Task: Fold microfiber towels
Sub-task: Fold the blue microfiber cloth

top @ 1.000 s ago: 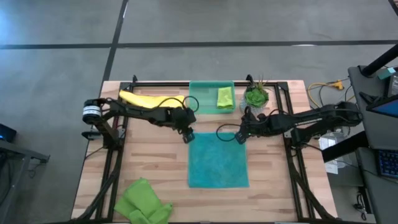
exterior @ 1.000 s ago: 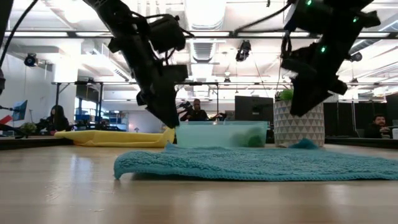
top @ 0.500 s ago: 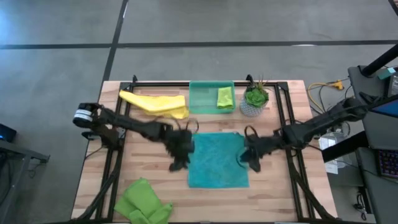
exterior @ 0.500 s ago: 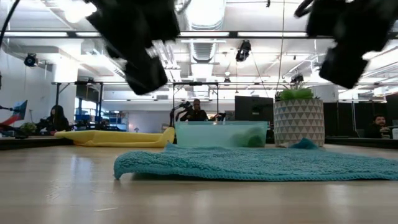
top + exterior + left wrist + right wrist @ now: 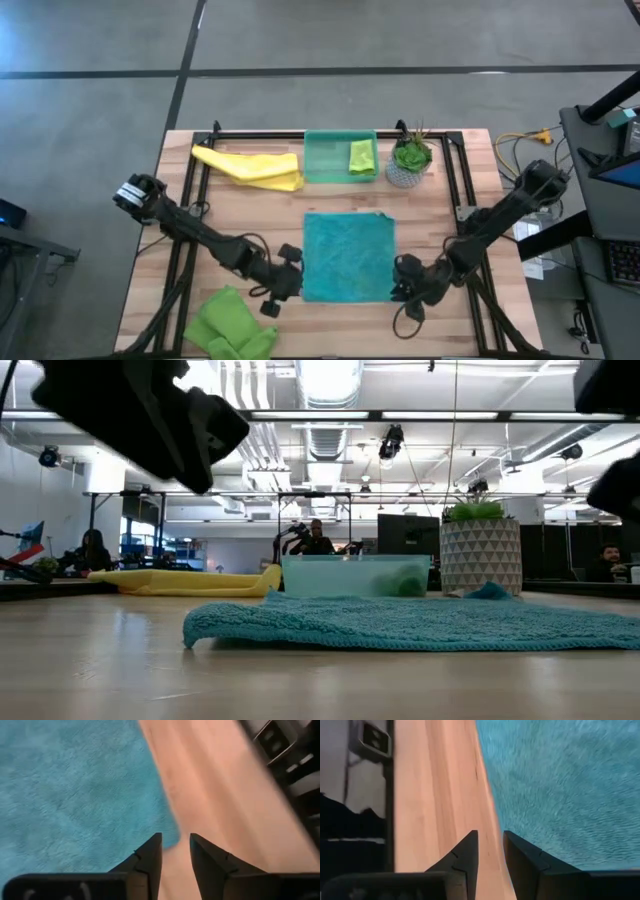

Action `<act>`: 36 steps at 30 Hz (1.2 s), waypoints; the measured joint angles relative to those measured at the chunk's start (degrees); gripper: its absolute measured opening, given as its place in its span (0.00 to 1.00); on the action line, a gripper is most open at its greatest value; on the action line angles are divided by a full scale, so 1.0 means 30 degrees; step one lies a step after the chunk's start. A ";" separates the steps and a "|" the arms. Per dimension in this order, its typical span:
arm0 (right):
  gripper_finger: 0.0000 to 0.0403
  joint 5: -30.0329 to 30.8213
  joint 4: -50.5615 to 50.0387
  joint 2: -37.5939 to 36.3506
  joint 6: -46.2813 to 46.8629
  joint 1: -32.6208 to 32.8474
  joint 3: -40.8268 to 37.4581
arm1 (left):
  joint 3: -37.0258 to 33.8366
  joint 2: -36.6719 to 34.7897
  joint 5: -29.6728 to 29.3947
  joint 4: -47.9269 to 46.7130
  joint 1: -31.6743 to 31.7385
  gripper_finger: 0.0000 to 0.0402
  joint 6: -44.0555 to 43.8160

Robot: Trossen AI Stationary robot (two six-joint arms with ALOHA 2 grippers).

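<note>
The teal-blue towel [image 5: 349,256] lies flat in the middle of the wooden table [image 5: 240,230]. The left gripper [image 5: 175,851] is at its near left corner and the right gripper [image 5: 489,849] at its near right edge, both with a narrow gap between the jaws and holding nothing. I think a jaw can miss the thin edge and pinch only air. Behind the table is an open office with people sitting

You have four towels [image 5: 348,256], one tray [image 5: 326,157], one potted plant [image 5: 408,160] and two grippers [image 5: 282,287].
</note>
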 joint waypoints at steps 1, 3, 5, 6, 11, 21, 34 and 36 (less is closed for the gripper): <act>0.22 0.0000 -0.0050 0.0409 -0.0178 0.0142 0.0096 | -0.0007 0.0156 -0.0827 -0.0021 -0.0177 0.21 0.0065; 0.22 0.0001 -0.0065 0.1279 -0.0689 0.0351 0.0387 | -0.0007 0.0385 -0.1770 0.0061 -0.0293 0.21 -0.0034; 0.23 0.0007 -0.0226 0.2000 -0.1087 0.0568 0.0630 | -0.0007 0.0653 -0.1914 0.0129 -0.0320 0.21 -0.0479; 0.23 0.0005 -0.0226 0.2287 -0.1292 0.0672 0.0768 | -0.0007 0.0728 -0.1914 0.0125 -0.0320 0.21 -0.1107; 0.25 0.0004 -0.0550 0.3440 -0.1625 0.1055 0.0914 | -0.0015 0.0854 -0.2206 0.0661 -0.0320 0.21 -0.4748; 0.24 0.0227 -0.1450 0.4332 -0.1620 0.1085 0.0988 | -0.0007 0.0874 -0.2577 0.2612 -0.0313 0.21 -0.6626; 0.24 0.1247 -0.1889 0.2768 -0.2939 0.1063 0.0835 | -0.0009 0.0874 -0.3306 0.3698 -0.0313 0.21 -0.7325; 0.25 0.1298 -0.1924 0.2779 -0.3122 0.1063 0.0841 | -0.0009 0.0874 -0.3371 0.3684 -0.0313 0.21 -0.7620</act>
